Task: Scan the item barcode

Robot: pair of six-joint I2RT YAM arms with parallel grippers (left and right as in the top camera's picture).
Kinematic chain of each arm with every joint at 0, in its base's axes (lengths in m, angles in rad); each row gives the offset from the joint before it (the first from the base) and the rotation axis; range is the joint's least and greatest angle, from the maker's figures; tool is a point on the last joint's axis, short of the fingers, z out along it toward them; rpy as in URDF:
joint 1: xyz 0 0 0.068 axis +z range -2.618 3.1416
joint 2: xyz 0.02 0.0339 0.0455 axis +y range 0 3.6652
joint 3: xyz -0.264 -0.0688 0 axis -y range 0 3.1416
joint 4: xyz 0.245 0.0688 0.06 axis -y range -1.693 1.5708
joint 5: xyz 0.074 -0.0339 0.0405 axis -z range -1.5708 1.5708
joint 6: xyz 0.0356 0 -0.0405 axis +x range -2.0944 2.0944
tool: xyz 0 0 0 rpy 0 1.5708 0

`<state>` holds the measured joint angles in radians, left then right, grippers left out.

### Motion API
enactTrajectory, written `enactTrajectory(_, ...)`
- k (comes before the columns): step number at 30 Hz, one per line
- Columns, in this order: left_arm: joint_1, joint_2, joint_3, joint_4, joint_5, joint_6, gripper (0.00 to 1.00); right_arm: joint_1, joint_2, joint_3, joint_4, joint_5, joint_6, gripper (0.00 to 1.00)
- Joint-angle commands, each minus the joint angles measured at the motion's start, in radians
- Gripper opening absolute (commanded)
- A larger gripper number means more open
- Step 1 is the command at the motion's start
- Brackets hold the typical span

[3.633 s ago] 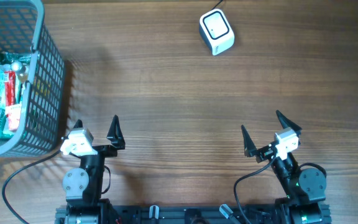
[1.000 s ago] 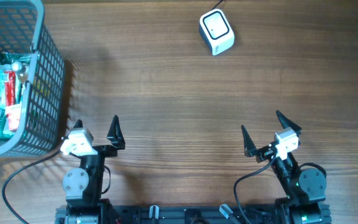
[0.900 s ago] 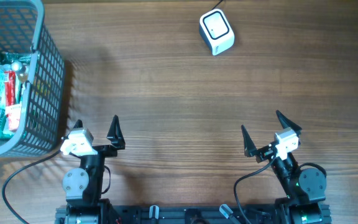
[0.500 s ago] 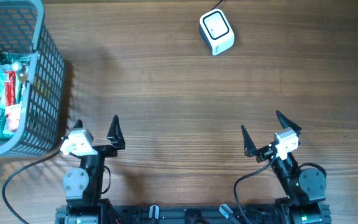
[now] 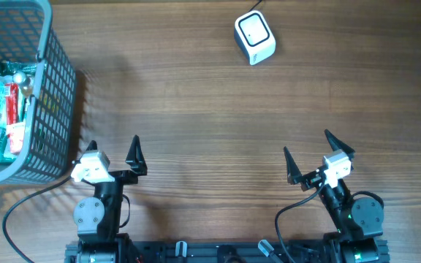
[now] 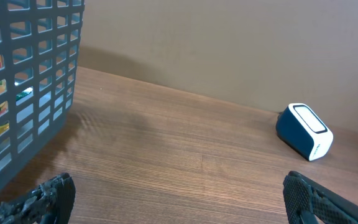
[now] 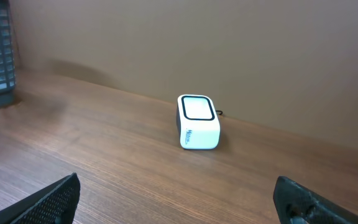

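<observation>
A white barcode scanner (image 5: pixel 254 38) with a dark window sits at the far middle-right of the wooden table, also seen as the scanner (image 6: pixel 304 131) and the scanner (image 7: pixel 197 121). Packaged items (image 5: pixel 6 109), red and green, lie inside a grey mesh basket (image 5: pixel 53 88) at the far left; through the basket wall (image 6: pixel 39 93) their labels show. My left gripper (image 5: pixel 113 151) rests open near the front edge, right of the basket, with nothing between its fingers. Far from the scanner, my right gripper (image 5: pixel 309 153) also stands open and empty at the front right.
A thin cable runs from the scanner's back off the far edge. Bare wood lies between both grippers and the scanner. A black cable (image 5: pixel 20 212) loops by the left arm's base.
</observation>
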<state>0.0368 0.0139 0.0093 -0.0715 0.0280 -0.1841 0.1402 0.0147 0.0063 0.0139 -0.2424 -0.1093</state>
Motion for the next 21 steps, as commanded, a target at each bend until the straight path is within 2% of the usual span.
enactTrajectory(1,0.006,-0.007,-0.004,-0.005,0.008,0.02,1.0,-0.005,0.003,-0.001,0.003,0.013,0.005,1.0)
enactTrajectory(7,0.006,-0.007,-0.004,-0.001,-0.03,0.021,1.0,-0.005,0.003,-0.001,0.003,0.013,0.005,1.0)
enactTrajectory(21,0.006,-0.007,-0.004,-0.001,0.01,0.019,1.0,-0.005,0.003,-0.001,0.003,0.013,0.005,1.0)
